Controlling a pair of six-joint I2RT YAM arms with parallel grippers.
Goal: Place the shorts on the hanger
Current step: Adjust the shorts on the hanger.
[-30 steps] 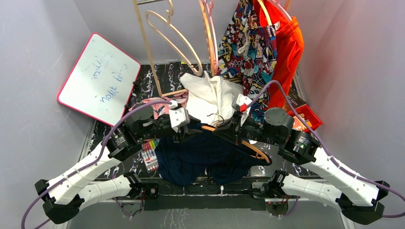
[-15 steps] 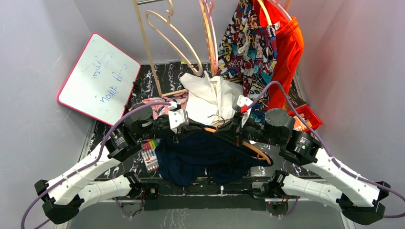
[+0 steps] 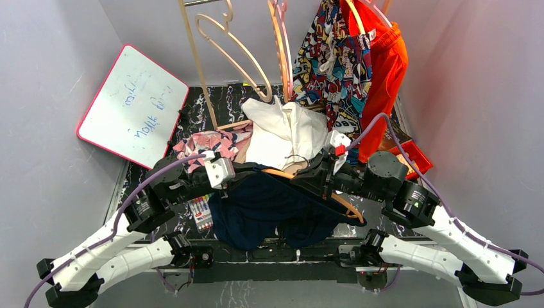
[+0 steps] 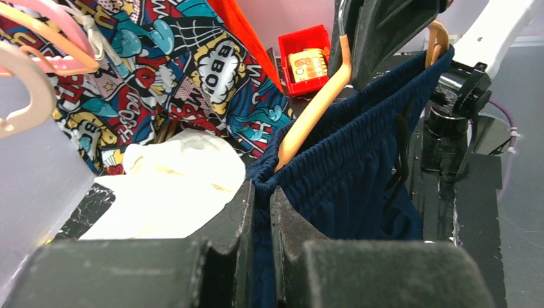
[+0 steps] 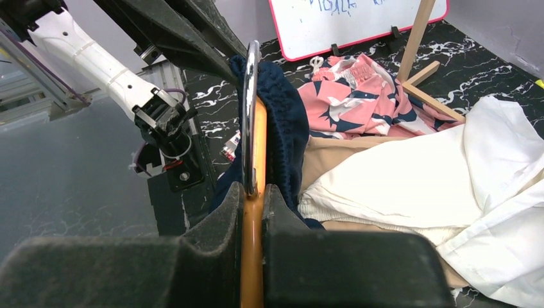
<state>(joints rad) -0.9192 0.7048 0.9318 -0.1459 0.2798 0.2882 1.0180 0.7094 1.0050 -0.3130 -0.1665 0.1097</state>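
Where the top external view looks down on the table, the shorts [image 3: 269, 212] hang as a dark navy mass between the two arms, over the middle of the near edge, with the hanger [image 3: 347, 205] showing as an orange-tan arc along their upper side. The left end effector [image 3: 242, 169] meets the left end of the waistband; the right end effector [image 3: 306, 177] meets the hanger near its middle. A whiteboard [image 3: 131, 106] leans at the far left corner, a pack of markers [image 3: 201, 209] lies just left of the shorts, and a red box [image 3: 410, 154] sits at the right edge. In the left wrist view, the left end effector [image 4: 262, 192] is closed, its fingers pinching the gathered elastic waistband of the shorts [image 4: 346, 173]; one arm of the hanger [image 4: 314, 109] runs inside the waistband opening, and the drawstring hangs down the front. In the right wrist view, the right end effector [image 5: 252, 192] is clamped on the hanger [image 5: 258, 141] just below its metal hook [image 5: 250, 96], the shorts [image 5: 282, 122] draped against the hanger's right side. A pink patterned garment [image 5: 353, 96] and a white garment [image 5: 436, 186] lie on the table beyond.
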